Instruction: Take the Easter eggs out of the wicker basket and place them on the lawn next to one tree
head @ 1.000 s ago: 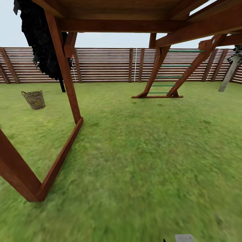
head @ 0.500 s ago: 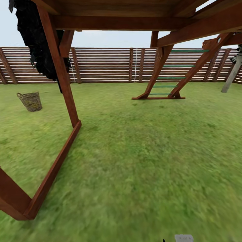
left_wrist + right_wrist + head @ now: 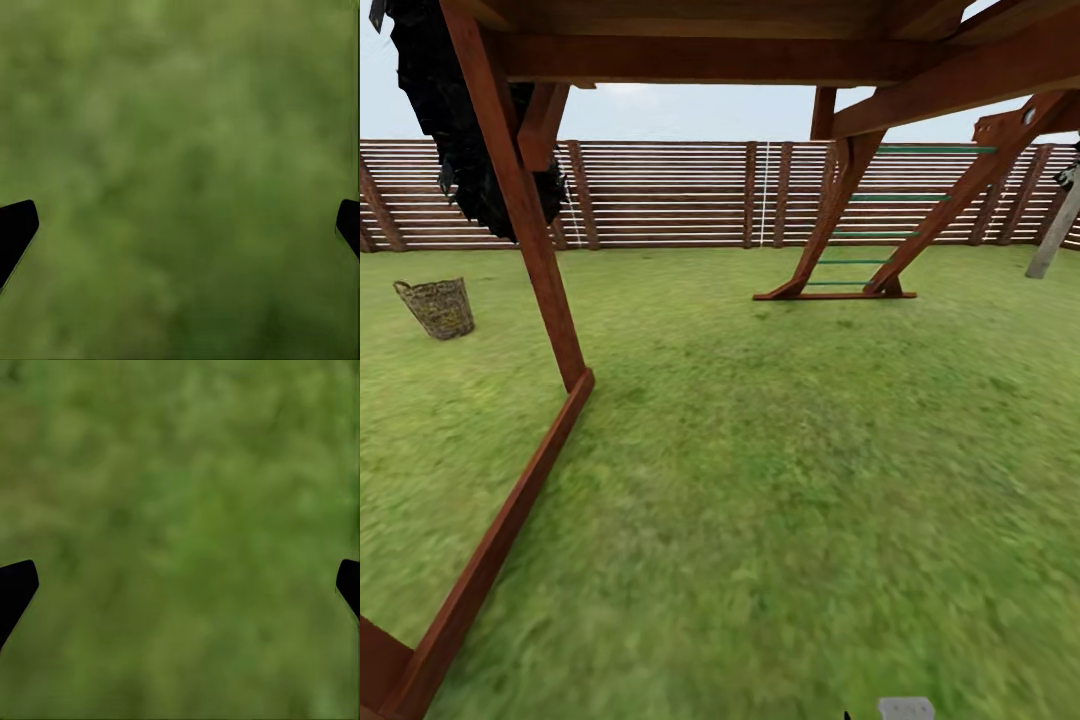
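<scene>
left wrist view puts the left tool [image 3: 180, 225] over bare lawn [image 3: 180, 135], its two dark fingertips at opposite edges of the frame, so it is spread wide with nothing between them. the right tool [image 3: 180, 585] reads the same in its own wrist view: wide, empty, grass beneath.

in the head view, ahead of both tools, the lawn runs out under a brown wooden play frame [image 3: 520, 200], whose ground beam slants off on the left tool's side. beyond that post, well apart from us and far to the left, stands the wicker basket [image 3: 437, 307] upright on the grass. we cannot make out the eggs in it at this range. farther ahead is a ladder with green rungs [image 3: 860, 240], then the slatted fence [image 3: 670, 195]. a pale grey trunk [image 3: 1055, 235] leans at the far right, beyond the right tool, possibly the tree we want. a black-leaved tree [image 3: 450, 120] hangs at the far left.

we judge the task barely begun: no egg is lifted or set down. reaching the basket, three pickups and three placings remain.
</scene>
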Robot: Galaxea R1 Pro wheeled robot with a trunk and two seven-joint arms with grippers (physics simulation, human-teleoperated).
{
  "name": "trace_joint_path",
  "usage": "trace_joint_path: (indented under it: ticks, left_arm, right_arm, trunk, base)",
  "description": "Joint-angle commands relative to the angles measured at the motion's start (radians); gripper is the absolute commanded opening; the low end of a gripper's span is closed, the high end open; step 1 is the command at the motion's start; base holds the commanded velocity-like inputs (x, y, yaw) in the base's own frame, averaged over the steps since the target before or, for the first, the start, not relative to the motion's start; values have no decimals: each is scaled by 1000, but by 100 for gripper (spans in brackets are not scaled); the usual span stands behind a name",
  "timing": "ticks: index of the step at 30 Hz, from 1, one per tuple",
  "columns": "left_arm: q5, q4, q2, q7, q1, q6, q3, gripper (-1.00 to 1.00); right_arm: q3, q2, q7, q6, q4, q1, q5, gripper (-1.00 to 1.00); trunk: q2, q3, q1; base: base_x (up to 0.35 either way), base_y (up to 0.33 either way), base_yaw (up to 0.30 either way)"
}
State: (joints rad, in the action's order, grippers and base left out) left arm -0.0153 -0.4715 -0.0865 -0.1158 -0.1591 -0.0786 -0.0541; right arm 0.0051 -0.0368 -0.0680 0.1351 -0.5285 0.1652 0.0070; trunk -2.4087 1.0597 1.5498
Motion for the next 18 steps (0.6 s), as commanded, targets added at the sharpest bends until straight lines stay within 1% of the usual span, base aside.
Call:
trace_joint_path:
  ticks: [1,6,14,18]
  left_arm:
    - [-2,1,1,-8,0,-3,-6,100]
    - [-2,1,1,-8,0,-3,-6,100]
    - [-2,1,1,-8,0,-3,-6,100]
    - [-2,1,1,-8,0,-3,-6,100]
  right_arm:
    - [0,0,-3,3,1,0,1,100]
    - [0,0,-3,3,1,0,1,100]
    - [0,0,-3,3,1,0,1,100]
    - [0,0,-3,3,1,0,1,100]
  trunk:
    - [0,1,0]
    - [0,1,0]
    - [0,1,0]
    - [0,1,0]
  base:
    - [335,-97,0]
    - [335,-96,0]
    - [335,-25,0]
    - [335,-106,0]
